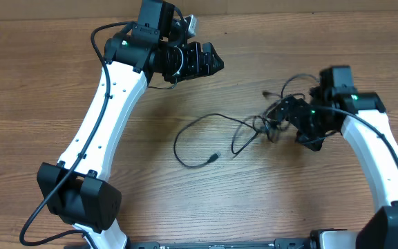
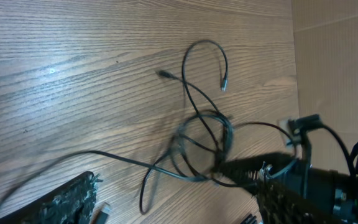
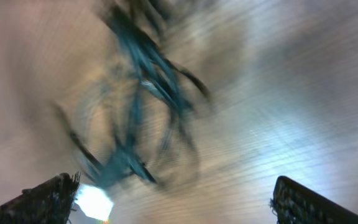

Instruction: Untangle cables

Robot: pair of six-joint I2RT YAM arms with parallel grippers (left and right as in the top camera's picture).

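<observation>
cables (image 1: 258, 126) mid-table | right gripper (image 1: 282, 116) at tangle, parted | left gripper (image 1: 209, 62) apart, parted

Two robot arms (image 1: 109, 117) (image 1: 377, 149), one table (image 1: 33, 83), one cable tangle (image 1: 271, 121) (strands uncountable)

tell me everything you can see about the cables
The cables are thin, black, flexible cords with small plug ends, lying on the wooden table. Most are looped into one tangle beside the open right gripper; contact cannot be told. One strand sweeps out in a long curve, ending in a free plug.
</observation>
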